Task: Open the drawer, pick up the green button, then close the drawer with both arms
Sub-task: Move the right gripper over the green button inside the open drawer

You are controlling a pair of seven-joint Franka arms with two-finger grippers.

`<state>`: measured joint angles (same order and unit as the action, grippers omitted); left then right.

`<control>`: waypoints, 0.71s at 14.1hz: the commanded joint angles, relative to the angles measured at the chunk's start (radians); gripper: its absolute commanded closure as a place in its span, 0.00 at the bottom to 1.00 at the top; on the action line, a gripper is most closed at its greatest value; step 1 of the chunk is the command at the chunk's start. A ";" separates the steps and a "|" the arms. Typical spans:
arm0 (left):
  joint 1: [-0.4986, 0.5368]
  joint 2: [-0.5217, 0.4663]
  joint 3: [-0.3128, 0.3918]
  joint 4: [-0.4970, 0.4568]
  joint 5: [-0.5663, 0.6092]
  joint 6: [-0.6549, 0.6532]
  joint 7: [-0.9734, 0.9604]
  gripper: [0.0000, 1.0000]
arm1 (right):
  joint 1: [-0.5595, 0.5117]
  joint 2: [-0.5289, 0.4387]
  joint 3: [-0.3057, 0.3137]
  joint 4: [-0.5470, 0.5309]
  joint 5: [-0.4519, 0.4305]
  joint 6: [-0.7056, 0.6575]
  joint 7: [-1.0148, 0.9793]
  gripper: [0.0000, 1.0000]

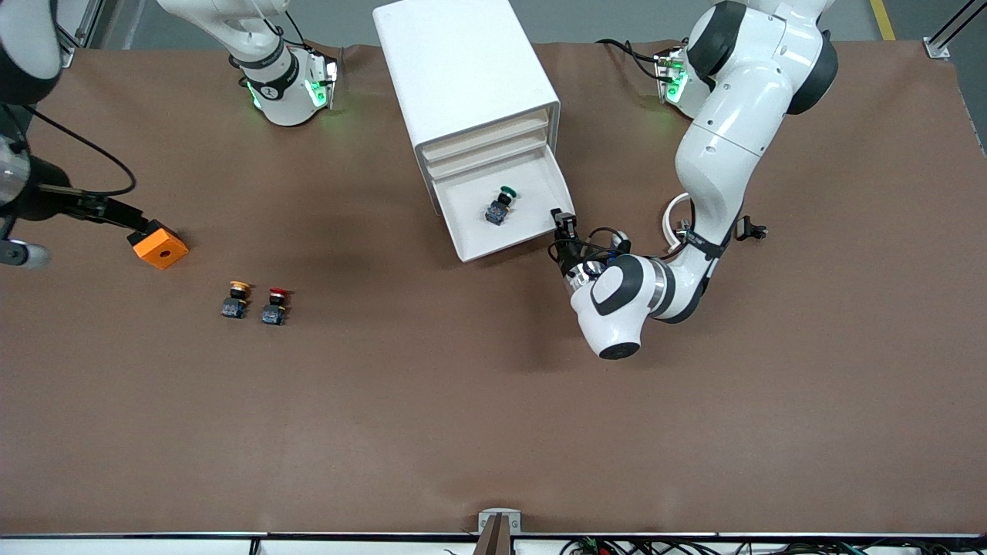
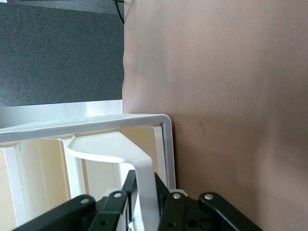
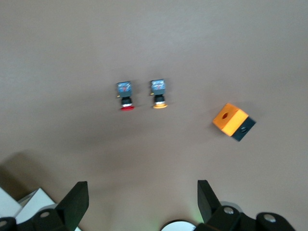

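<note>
Front view: white cabinet (image 1: 466, 73) sits near the arm bases, lowest drawer (image 1: 532, 235) pulled out toward the front camera. Green-capped button (image 1: 500, 206) lies on its side inside the drawer tray, about mid-tray, cap pointing toward the cabinet body.

Left gripper (image 1: 560, 225) is at the drawer's front corner, on the left arm's end of the cabinet. In the left wrist view its fingers (image 2: 115, 207) sit close together on either side of the drawer's white handle (image 2: 139, 178), a narrow grip that looks clamped on it.

Right gripper (image 3: 139, 202) is raised over bare table, well apart from the cabinet toward the right arm's end; its fingers are spread wide with nothing between them, arm is moving. Under it: red-capped button (image 3: 125, 95) and yellow-capped button (image 3: 158, 92) side by side, orange block (image 3: 233, 121) near them. All three are well apart from the cabinet.

Handling, as a judgement: the green button is likely light rigid plastic. The round cap would be slippery and could roll out of a pinch; the squarish dark body has flat faces, so pinch across those. The tray walls are low, so come from above. The drawer is probably light and free-sliding, and the cabinet may shift if pushed hard.
</note>
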<state>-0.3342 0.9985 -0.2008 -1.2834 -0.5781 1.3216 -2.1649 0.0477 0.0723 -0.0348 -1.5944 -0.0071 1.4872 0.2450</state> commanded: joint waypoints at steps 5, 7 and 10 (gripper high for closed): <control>-0.002 -0.012 0.006 0.003 -0.016 0.001 -0.015 0.00 | 0.227 0.001 0.000 -0.047 0.120 0.068 0.368 0.00; -0.002 -0.012 0.006 0.003 -0.016 0.004 -0.013 0.00 | 0.326 -0.003 -0.002 -0.079 0.145 0.126 0.497 0.00; 0.014 -0.014 0.003 0.006 -0.016 0.013 -0.004 0.00 | 0.466 -0.002 -0.002 -0.113 0.145 0.215 0.687 0.00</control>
<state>-0.3300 0.9983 -0.2003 -1.2782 -0.5782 1.3283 -2.1649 0.4337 0.0824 -0.0234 -1.6746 0.1270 1.6495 0.8252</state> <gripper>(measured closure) 0.000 0.000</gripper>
